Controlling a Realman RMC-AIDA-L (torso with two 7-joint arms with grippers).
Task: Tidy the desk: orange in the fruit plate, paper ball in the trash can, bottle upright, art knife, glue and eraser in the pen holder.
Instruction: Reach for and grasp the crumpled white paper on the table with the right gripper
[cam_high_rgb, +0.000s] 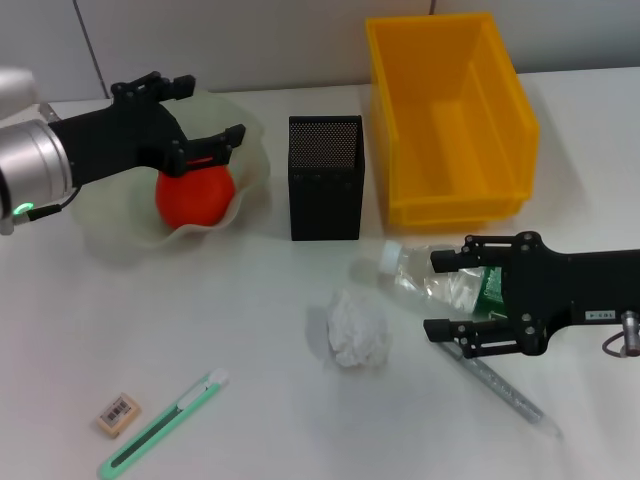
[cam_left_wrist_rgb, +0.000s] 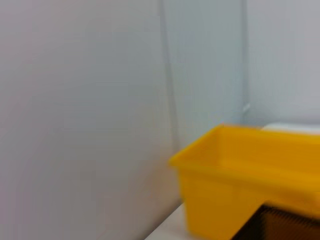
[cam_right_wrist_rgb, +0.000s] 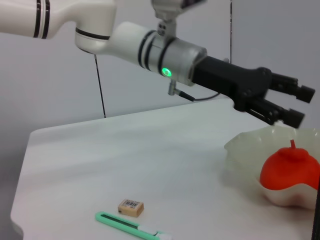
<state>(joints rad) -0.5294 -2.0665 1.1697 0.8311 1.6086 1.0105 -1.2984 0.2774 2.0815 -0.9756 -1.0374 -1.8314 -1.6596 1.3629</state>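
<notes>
Orange: one round orange fruit (cam_high_rgb: 195, 195) sits inside the one pale, wavy-edged translucent fruit plate (cam_high_rgb: 255, 160) at the tabletop's rear left.
Left gripper: the black left gripper (cam_high_rgb: 205, 115) hangs just above the orange, its fingers spread wide and holding nothing.
Bottle: one clear plastic bottle with a white cap and green label (cam_high_rgb: 425, 275) lies on its side near the middle right.
Right gripper: the black right gripper (cam_high_rgb: 447, 294) hovers above the bottle, fingers wide open.
Paper ball: one crumpled white paper ball (cam_high_rgb: 358, 328) lies just beside the bottle's cap end.
Glue: one slim clear stick-shaped tube (cam_high_rgb: 505, 392) lies under the right gripper, partly hidden.
Art knife: one mint-green utility knife (cam_high_rgb: 165, 422) lies at the front left.
Eraser: one small tan eraser with a barcode label (cam_high_rgb: 118, 414) lies beside the knife.
Containers: one black mesh square pen holder (cam_high_rgb: 325, 178) stands upright at centre; one yellow plastic bin (cam_high_rgb: 450, 115) stands behind right.
Surface: white tabletop (cam_high_rgb: 250, 300) against a pale grey panelled wall.
Hard to make out: the left wrist view shows only wall, bin and a dark corner.
</notes>
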